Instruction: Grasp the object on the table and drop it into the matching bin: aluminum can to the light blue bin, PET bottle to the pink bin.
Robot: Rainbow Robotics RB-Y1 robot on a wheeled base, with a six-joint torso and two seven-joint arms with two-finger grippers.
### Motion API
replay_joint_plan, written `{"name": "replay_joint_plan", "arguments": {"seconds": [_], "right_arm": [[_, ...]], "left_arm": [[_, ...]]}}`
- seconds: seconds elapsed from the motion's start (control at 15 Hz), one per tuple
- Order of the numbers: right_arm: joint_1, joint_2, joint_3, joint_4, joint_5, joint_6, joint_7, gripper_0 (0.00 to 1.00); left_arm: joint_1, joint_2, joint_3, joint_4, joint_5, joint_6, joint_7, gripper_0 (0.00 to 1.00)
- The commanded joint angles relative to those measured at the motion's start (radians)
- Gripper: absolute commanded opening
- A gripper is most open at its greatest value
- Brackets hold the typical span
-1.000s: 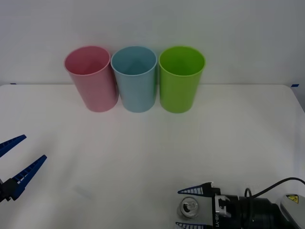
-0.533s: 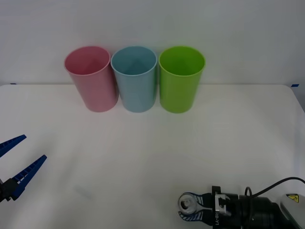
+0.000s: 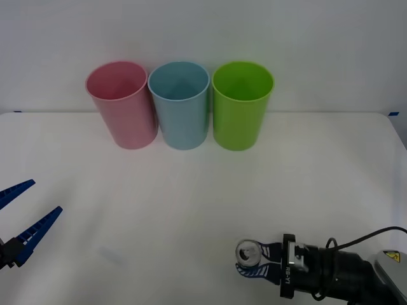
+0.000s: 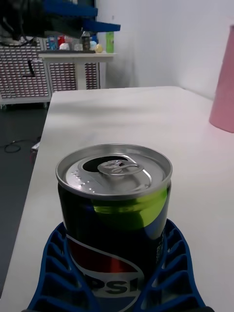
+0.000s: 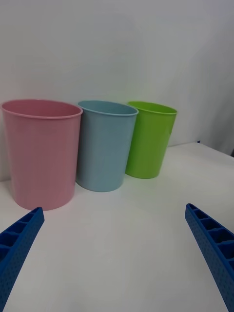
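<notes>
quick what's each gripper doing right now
Left gripper: open, holding nothing, near table edge.
Right gripper: shut on the aluminum can.

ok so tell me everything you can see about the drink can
The aluminum can is short and upright, with a dark body showing a red, white and blue Pepsi logo and a lime green patch. Its shiny silver lid has a pull tab lying flat over what looks like an opened mouth. It sits near the table's front edge, well short of the three bins, on the robot's right. The right pincer is closed on it, blue ribbed fingers pressing both sides of the lower body.
</notes>
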Motion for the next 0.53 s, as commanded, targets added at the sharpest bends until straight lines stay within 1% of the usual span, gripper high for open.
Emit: {"name": "replay_joint_plan", "arguments": {"seconds": [0.07,0.53], "right_arm": [[0.002,-0.002,-0.001,-0.065,-0.04,0.036,-0.094,0.0],[0.017,-0.023,-0.004,-0.335,-0.087,0.254,-0.363,0.0]], "left_arm": [[0.0,0.0,0.0,0.0,0.0,0.0,0.0,1.0],[0.0,0.0,0.0,0.0,0.0,0.0,0.0,1.0]]}}
